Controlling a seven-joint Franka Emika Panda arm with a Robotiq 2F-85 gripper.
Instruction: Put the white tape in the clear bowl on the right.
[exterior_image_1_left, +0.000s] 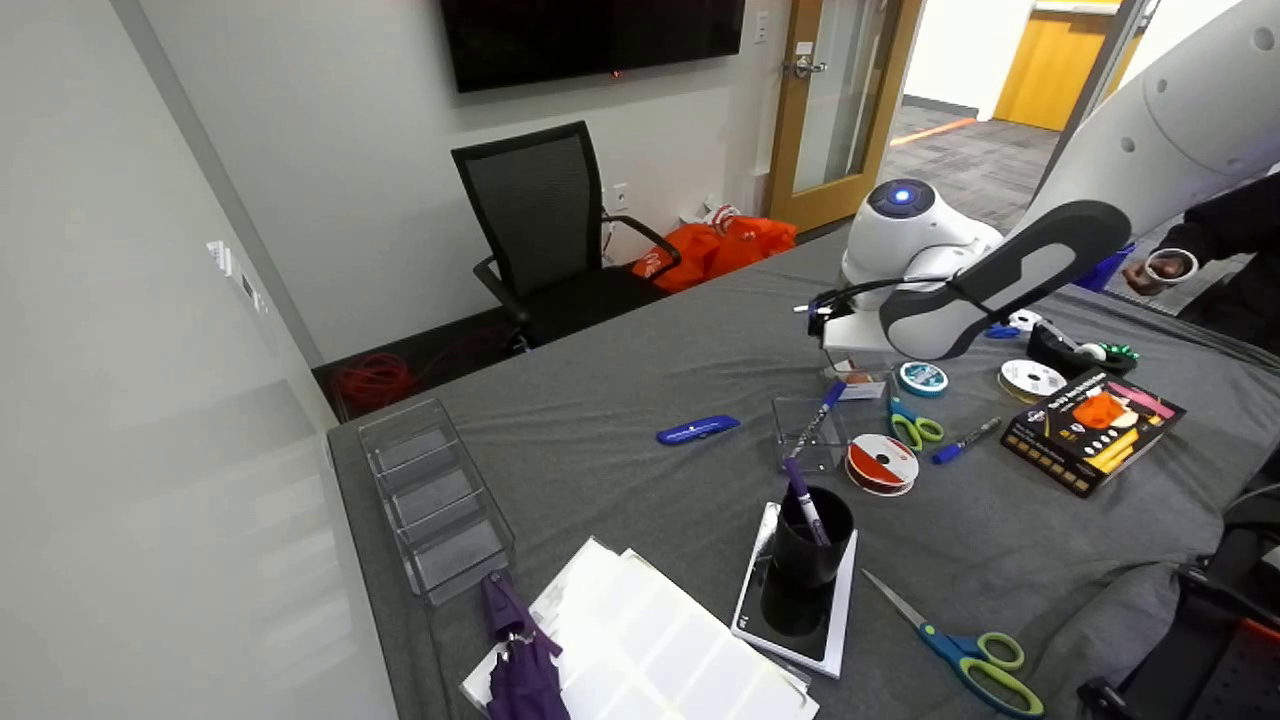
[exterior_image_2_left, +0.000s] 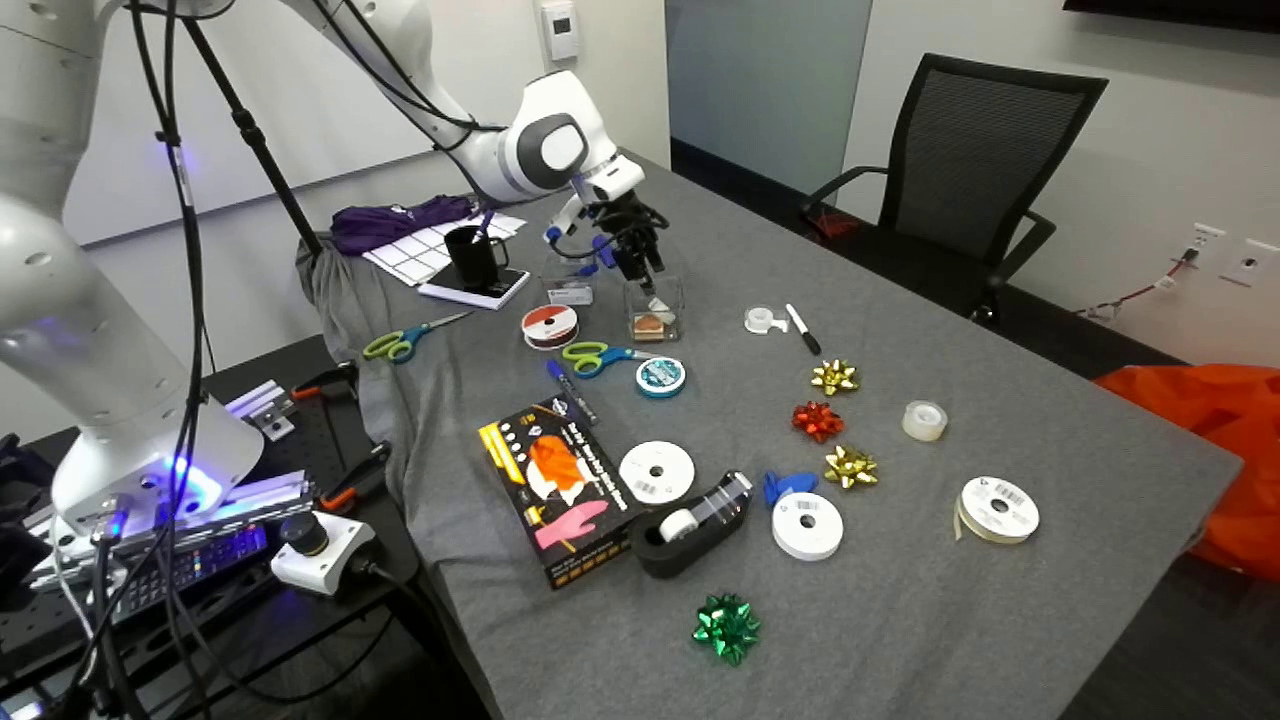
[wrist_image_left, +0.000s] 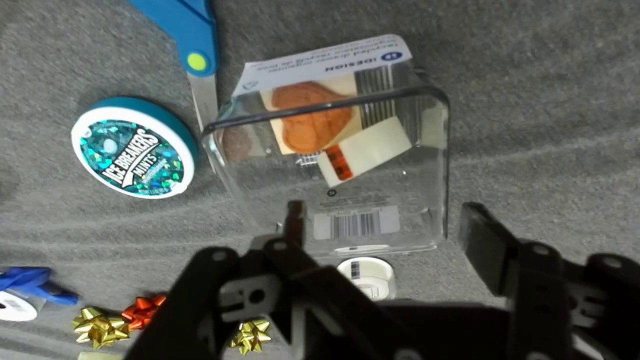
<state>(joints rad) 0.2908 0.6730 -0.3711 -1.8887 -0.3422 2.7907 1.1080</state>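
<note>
By the bin (wrist_image_left: 295, 182), my claw (wrist_image_left: 382, 220) stands spread, gripping nothing. Right of the bin in an exterior view, apart from it, lies a tape (exterior_image_2_left: 760, 319) roll, then the marker (exterior_image_2_left: 803, 330). I'd rise clear of the bin's rim and leave the white tape inside the bin.

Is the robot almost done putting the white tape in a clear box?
Yes, I think. Done: in the wrist view, the white tape lies released inside the clear box. In hand: nothing; the gripper is open near that box. Left: probably gripping the roll, lifting it and dropping it in.
</note>
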